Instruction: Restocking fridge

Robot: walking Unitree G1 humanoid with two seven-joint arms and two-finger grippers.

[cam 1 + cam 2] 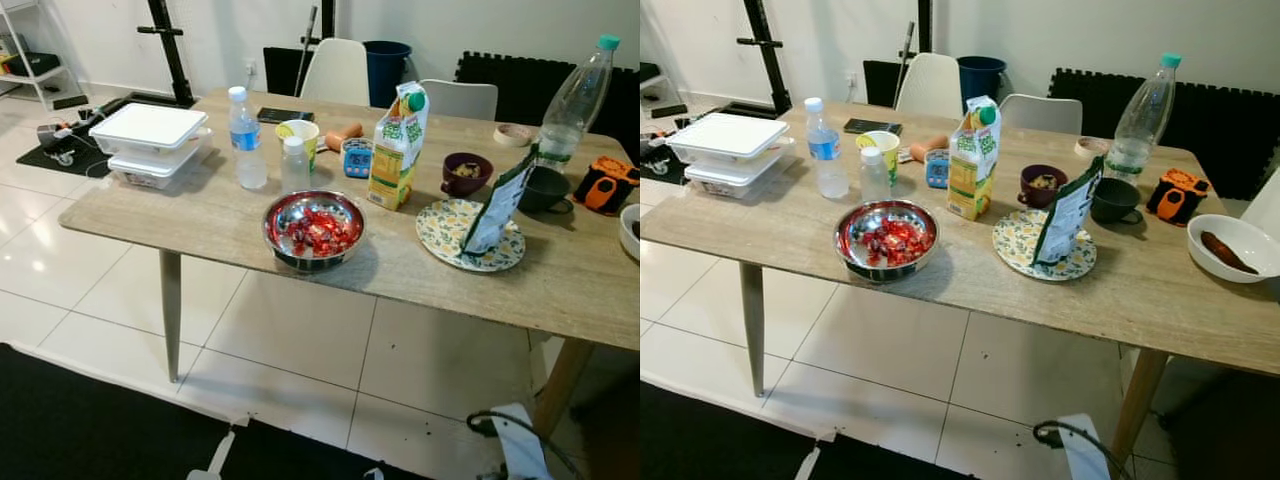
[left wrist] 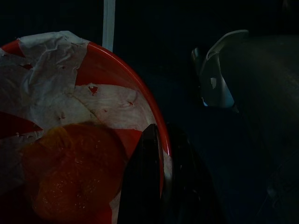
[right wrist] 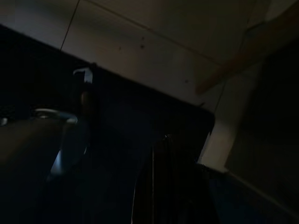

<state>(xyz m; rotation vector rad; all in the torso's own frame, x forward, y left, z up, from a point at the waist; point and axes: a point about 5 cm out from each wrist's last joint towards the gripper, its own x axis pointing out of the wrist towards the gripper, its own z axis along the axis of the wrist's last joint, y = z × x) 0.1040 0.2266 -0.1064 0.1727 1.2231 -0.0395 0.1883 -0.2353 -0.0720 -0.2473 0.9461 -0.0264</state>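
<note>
In the left wrist view my left gripper (image 2: 162, 133) is shut on the rim of a red bowl (image 2: 114, 63), low in the shade. The bowl is lined with white paper and holds an orange piece of food (image 2: 70, 172). The right gripper (image 3: 164, 140) hangs shut and empty above a dark mat and pale floor tiles. Ahead stands a wooden table (image 1: 200, 215) with groceries: a steel bowl of red sweets (image 1: 314, 229), a green-and-yellow juice carton (image 1: 397, 146), a small water bottle (image 1: 246, 139), a white-capped bottle (image 1: 294, 165) and stacked white boxes (image 1: 150, 143).
Farther right are a patterned plate (image 1: 445, 235) with a green bag (image 1: 498, 205) leaning on it, a purple bowl (image 1: 466, 173), a tall clear bottle (image 1: 577, 100), an orange device (image 1: 606, 184) and a white bowl (image 1: 1232, 245). Chairs (image 1: 337, 70) stand behind the table. Tiles and a black mat (image 1: 80, 430) lie before it.
</note>
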